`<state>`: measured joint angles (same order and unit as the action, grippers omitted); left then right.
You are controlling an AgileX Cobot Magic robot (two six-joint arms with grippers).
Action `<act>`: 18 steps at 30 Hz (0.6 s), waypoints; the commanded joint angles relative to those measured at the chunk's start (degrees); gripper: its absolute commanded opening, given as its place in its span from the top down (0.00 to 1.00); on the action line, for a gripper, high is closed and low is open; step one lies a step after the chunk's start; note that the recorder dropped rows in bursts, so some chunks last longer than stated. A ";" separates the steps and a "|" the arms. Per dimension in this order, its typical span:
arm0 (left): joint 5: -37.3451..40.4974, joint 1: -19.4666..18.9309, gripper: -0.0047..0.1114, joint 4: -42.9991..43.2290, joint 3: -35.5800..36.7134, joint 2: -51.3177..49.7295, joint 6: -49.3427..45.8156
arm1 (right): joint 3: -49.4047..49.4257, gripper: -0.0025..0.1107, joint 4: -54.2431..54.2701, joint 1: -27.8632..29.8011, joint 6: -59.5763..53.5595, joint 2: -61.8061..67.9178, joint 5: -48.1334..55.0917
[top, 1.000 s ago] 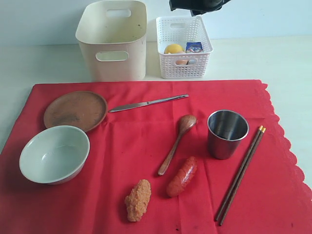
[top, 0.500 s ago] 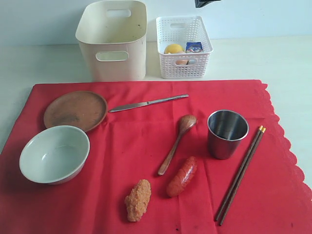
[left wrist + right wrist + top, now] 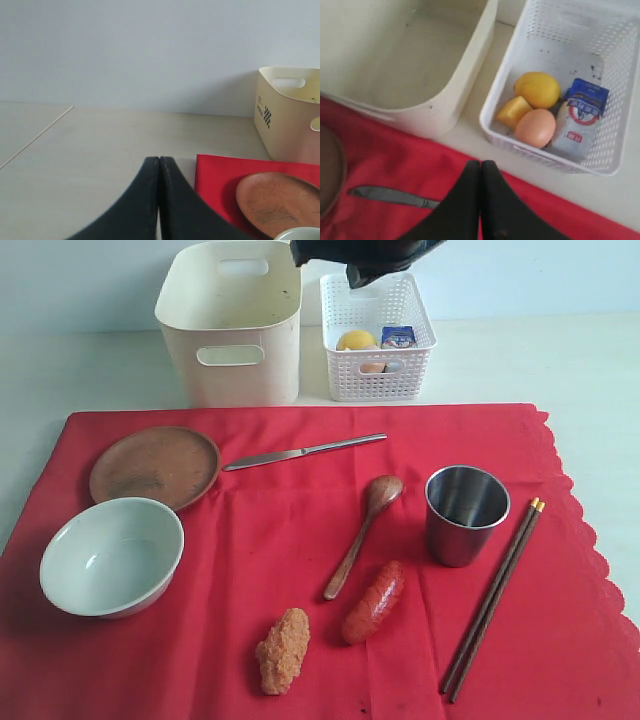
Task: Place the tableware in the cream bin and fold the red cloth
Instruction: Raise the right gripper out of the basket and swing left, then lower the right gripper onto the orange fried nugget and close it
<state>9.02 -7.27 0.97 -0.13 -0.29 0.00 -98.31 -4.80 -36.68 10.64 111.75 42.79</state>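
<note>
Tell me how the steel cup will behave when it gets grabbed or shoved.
The steel cup looks rigid and thin-walled, so probably light and unlikely to break. Its smooth shiny tapered wall may slip in a pinch. It stands upright on a narrower base on the red cloth, so a sideways push could tip it and let it roll.

The red cloth is matt woven fabric, creased. The plate looks matt and faintly rough, the bowl glossy and glazed. The knife and the cup are softly shining steel, the spoon smooth wood. The cream bin is smooth plastic, the basket perforated white plastic.
</note>
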 commanded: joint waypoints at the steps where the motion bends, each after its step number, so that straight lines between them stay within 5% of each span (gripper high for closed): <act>1: -0.15 -0.12 0.95 -0.35 0.13 0.29 0.40 | 7.21 0.98 -3.31 -3.30 -0.52 -3.91 -1.58; 18: -0.15 -0.12 0.95 -0.35 0.13 0.29 0.40 | 35.32 0.98 -2.76 -16.36 -0.02 -18.61 -12.42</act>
<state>9.02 -7.27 0.97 -0.13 -0.29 0.00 -66.32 -7.42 -51.55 10.64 95.36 32.36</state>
